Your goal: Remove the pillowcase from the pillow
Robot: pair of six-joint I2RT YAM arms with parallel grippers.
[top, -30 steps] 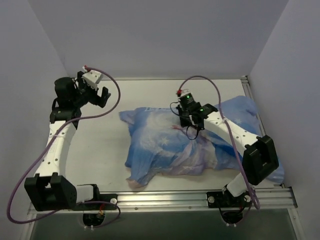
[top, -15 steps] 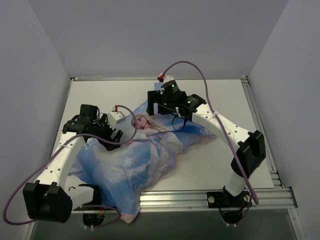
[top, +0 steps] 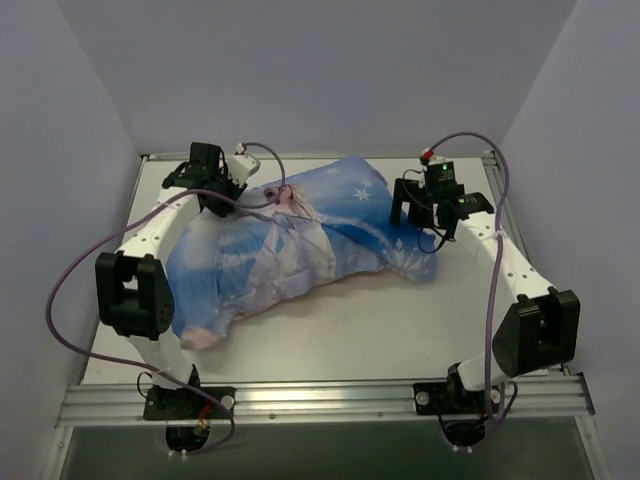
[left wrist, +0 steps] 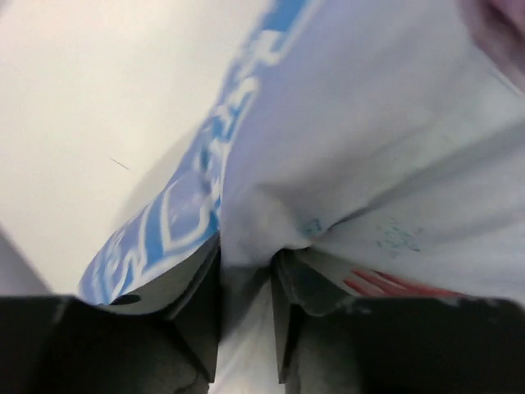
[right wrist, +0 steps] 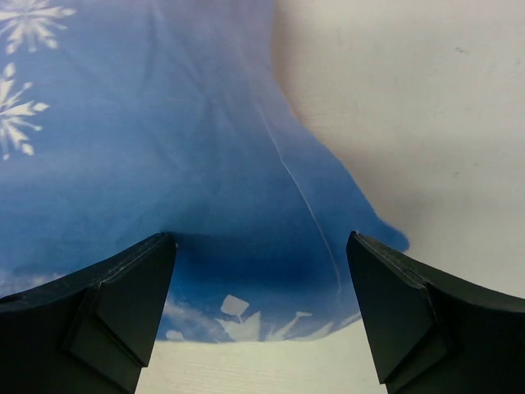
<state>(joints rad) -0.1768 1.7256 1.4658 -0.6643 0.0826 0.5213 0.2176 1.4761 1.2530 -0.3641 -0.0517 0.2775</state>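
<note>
Pillowcase lies slantwise on the table, from the far edge at centre down toward the near-left corner. It looks flat and limp. No white pillow shows anywhere, so judge the cover to be empty.

Left gripper: at the far-left end of the cover, jaws drawn narrow on a pinched fold of fabric. Whether only the thin cover is caught, or stuffing too, you cannot tell from the wrist view.

Right gripper: jaws wide, holding nothing, poised over the blue corner at the cover's right end, near the table's right edge.

- Find which end is open first; it is not evident here.
- Use the right to pin the other end, then draw the left away slowly.
</note>
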